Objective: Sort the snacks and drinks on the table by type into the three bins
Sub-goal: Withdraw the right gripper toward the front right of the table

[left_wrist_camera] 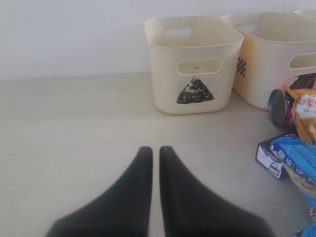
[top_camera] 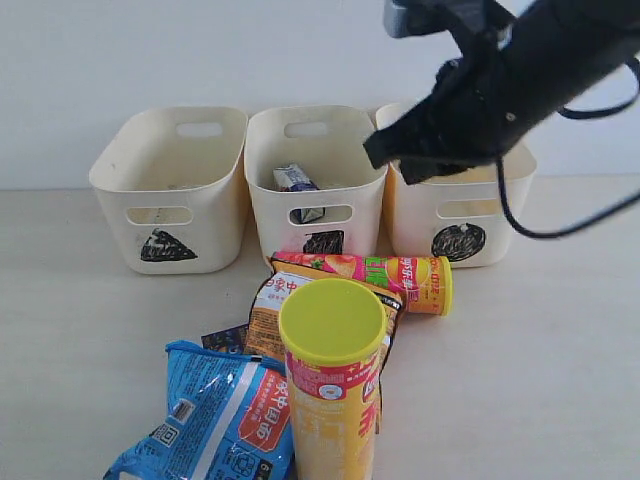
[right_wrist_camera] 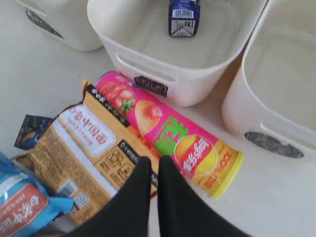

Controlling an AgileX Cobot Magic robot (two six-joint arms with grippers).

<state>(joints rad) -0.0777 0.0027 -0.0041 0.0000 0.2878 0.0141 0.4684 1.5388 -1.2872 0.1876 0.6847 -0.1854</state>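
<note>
Three cream bins stand in a row: triangle (top_camera: 112, 182), square (top_camera: 264, 198), circle (top_camera: 410, 222). A white and blue carton (top_camera: 296, 178) lies in the square bin (right_wrist_camera: 148, 59). In front of the bins lie the pink tube (top_camera: 365, 272), the orange bag (top_camera: 268, 315), the blue bag (top_camera: 215, 420) and a dark purple carton (top_camera: 225, 338). The yellow-lidded tube (top_camera: 333, 390) stands upright nearest the camera. My right gripper (right_wrist_camera: 154, 162) is shut and empty, hovering above the pink tube (right_wrist_camera: 168, 131) and the orange bag (right_wrist_camera: 84, 158). Low over bare table, my left gripper (left_wrist_camera: 155, 150) is shut on nothing.
The right arm (top_camera: 500, 80) crosses above the circle bin. The left wrist view shows the triangle bin (left_wrist_camera: 192, 74) ahead and the snack pile's edge, with the carton (left_wrist_camera: 270, 159), off to one side. A pale wall runs behind the bins.
</note>
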